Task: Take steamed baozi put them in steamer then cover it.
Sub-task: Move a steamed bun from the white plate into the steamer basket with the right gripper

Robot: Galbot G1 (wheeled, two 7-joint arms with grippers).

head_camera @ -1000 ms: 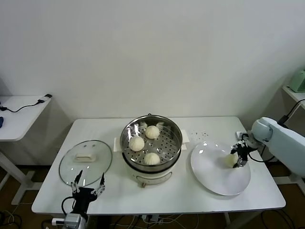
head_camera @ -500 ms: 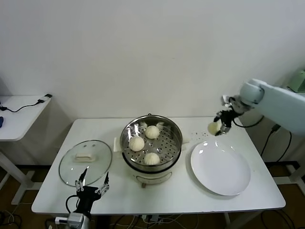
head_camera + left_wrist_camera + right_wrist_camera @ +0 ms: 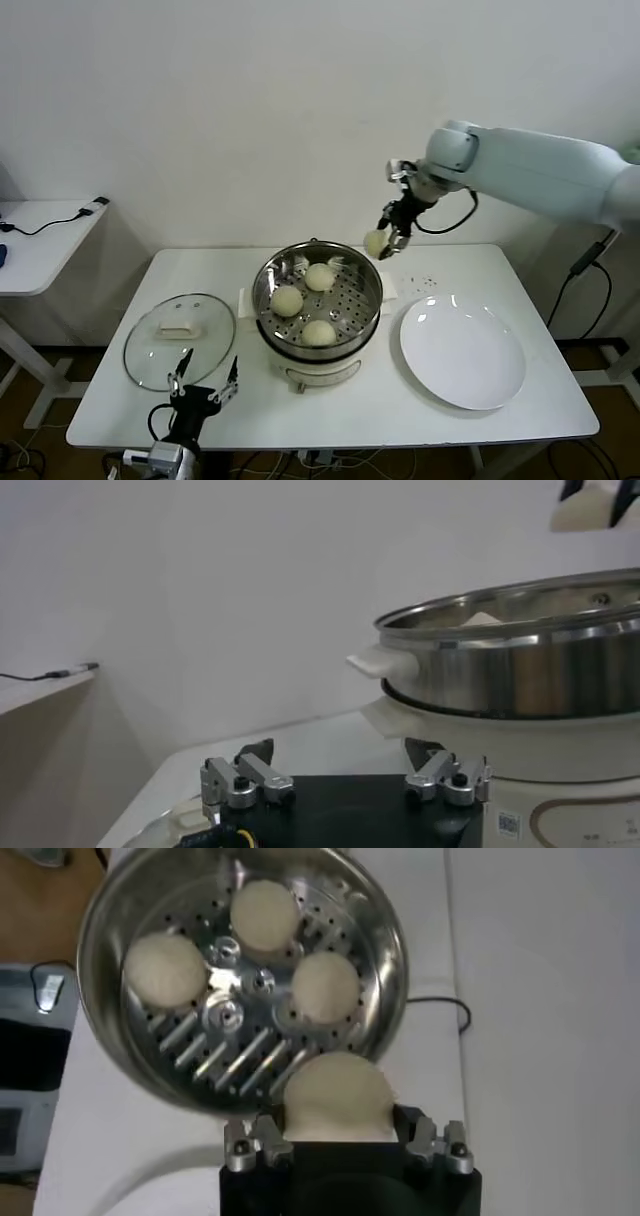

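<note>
Cream-white dough filled the right gripper, whose fingers were clamped on the fourth baozi, held in the air just beyond the far right rim of the steamer. Three baozi already sat on the perforated tray, leaving a free patch on the tray's right side. The risk, as I judged it, was a release too early or too near the rim: the bun could strike the steel edge and roll onto the table, or land on a neighbour and squash it. A hard squeeze might also dent the soft dough. The left gripper waited low at the table's front edge, fingers spread apart and empty, just in front of the cover, which lay flat beside the steamer. The plate was bare. How firmly the fingers bit into the bun could not be made out, and the left wrist view cut off most of the steamer.
</note>
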